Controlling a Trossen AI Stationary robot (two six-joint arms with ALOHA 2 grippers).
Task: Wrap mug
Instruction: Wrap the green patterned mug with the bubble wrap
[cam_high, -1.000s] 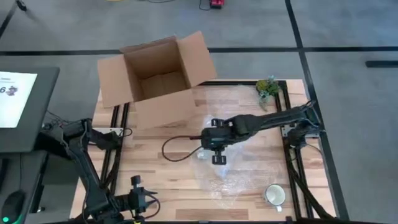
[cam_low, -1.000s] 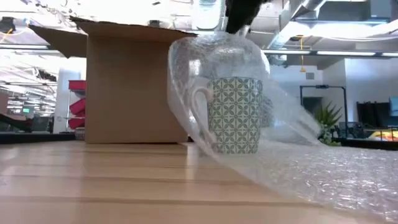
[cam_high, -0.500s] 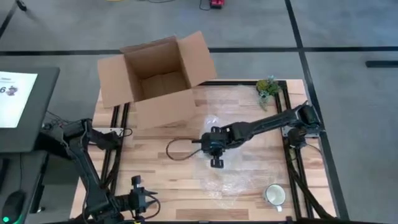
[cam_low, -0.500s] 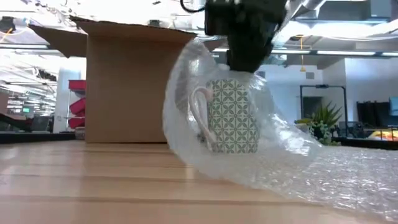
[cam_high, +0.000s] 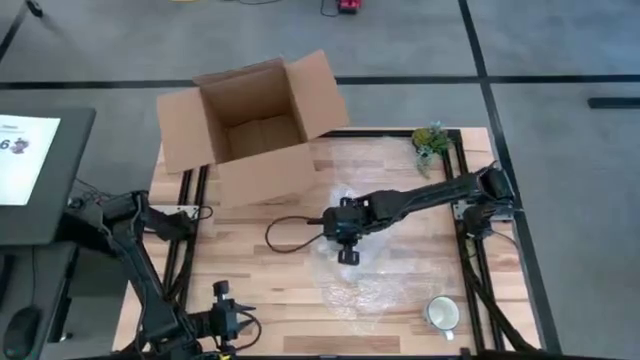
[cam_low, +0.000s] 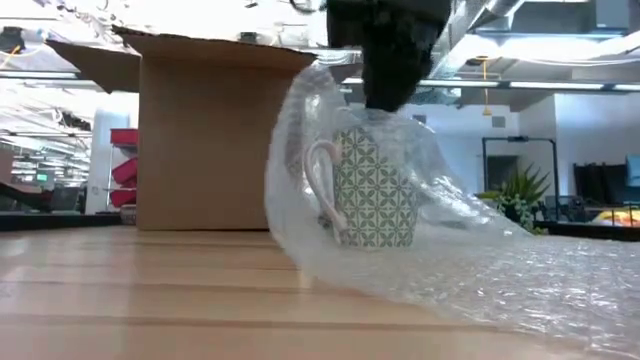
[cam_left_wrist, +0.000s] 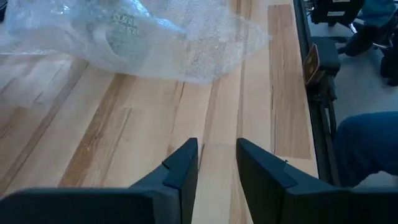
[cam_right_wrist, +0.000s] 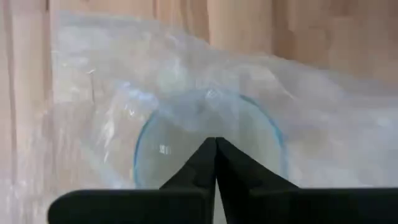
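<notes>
While bubble wrap (cam_low: 400, 250) drapes the mug (cam_low: 375, 190), the right end effector (cam_right_wrist: 215, 144) pinches it.

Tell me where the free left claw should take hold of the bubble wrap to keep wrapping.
Probably the loose flat edge of the bubble wrap lying on the table in front of the patterned mug, approached low from the left claw's side. That flap lies clear; the right claw pinches the wrap above the mug.
</notes>
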